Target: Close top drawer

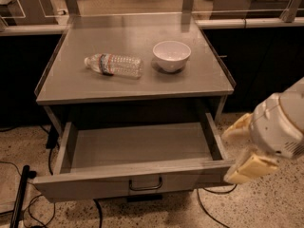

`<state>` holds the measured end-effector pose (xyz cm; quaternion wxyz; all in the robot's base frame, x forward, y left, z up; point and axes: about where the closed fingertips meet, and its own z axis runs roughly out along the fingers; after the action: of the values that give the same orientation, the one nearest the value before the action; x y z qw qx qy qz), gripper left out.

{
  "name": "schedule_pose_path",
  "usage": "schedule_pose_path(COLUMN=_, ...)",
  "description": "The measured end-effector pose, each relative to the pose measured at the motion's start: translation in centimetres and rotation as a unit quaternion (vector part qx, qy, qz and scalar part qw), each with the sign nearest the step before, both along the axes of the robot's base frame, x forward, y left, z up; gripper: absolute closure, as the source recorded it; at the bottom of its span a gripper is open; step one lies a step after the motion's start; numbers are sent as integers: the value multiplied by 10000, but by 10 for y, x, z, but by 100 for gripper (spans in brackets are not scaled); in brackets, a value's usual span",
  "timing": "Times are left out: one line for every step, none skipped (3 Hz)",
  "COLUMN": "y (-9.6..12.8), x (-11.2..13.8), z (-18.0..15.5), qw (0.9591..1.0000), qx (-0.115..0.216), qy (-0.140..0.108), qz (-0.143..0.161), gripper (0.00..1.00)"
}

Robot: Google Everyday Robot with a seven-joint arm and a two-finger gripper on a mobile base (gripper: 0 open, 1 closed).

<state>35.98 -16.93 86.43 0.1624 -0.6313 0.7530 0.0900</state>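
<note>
The top drawer (137,148) is pulled far out of the grey cabinet and looks bare inside. Its flat front panel (95,184) faces me, with a small dark loop handle (145,184) at its middle. My gripper (240,148) is at the right, its cream fingers (249,169) right by the drawer front's right end. Whether they touch the panel I cannot tell. The white rounded wrist (280,127) sits just behind them.
On the cabinet top (133,56) lie a plastic water bottle (114,64) on its side and a white bowl (171,55). Dark cables (28,194) run over the speckled floor at the left. Dark cabinets flank both sides.
</note>
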Motion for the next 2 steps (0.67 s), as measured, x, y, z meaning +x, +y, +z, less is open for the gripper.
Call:
schedule_pose_path(y=2, x=-8, z=-35, qw=9985, qx=539, qy=42, qz=-62, gripper=64)
schedule_pose_path(y=4, x=-6, z=-35, qw=9982, qx=591, qy=-22, qz=-81, gripper=87)
